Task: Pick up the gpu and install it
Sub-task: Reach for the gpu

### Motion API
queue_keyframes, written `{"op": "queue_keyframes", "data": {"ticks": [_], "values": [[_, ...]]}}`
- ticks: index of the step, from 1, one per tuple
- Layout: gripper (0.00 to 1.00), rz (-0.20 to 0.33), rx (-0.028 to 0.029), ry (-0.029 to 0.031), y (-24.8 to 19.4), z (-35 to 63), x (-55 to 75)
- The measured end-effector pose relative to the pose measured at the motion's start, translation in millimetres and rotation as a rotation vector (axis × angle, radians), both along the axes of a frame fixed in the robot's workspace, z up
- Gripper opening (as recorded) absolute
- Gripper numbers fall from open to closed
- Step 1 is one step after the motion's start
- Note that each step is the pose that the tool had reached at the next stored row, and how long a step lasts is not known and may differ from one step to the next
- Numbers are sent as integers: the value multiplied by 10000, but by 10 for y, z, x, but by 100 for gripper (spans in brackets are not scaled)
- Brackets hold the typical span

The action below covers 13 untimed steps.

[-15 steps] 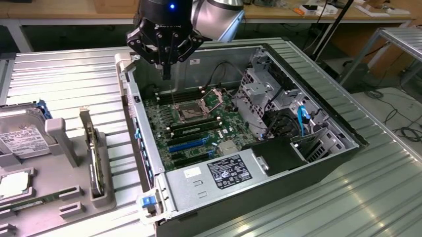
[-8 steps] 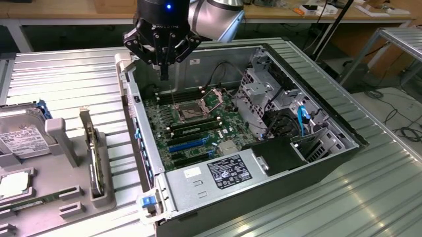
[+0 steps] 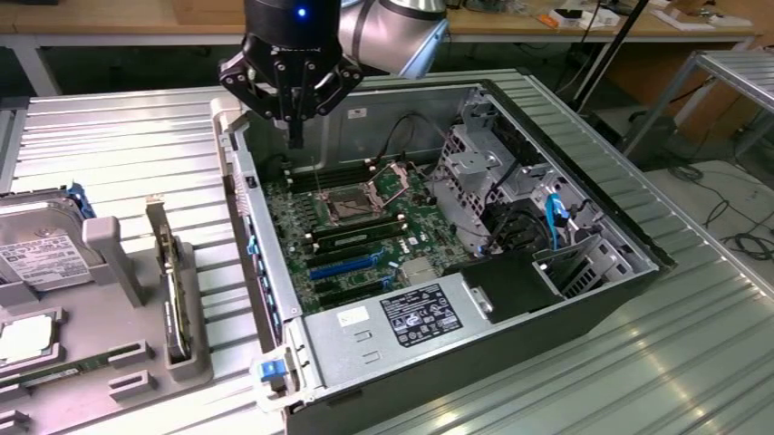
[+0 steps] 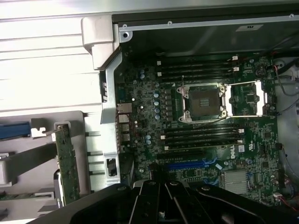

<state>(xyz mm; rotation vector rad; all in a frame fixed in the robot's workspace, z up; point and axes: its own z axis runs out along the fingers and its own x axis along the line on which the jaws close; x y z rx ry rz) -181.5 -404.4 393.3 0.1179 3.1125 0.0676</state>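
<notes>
The gpu stands on edge in a slot of the grey holder at the exterior view's left, its green board facing the wrist camera. My gripper hangs shut and empty over the back corner of the open computer case, above the motherboard and well apart from the gpu. In the wrist view the closed fingers point at the board near the blue expansion slot.
A silver hard drive and a thin memory stick lie on the same holder. Inside the case are the open CPU socket, memory slots, drive cage and power supply. Ribbed metal table surrounds it.
</notes>
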Motion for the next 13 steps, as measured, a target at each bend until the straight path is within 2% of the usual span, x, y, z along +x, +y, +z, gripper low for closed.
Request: {"op": "queue_keyframes", "data": {"ticks": [13], "values": [[11,-1,0,0,-8,0,-97]]}}
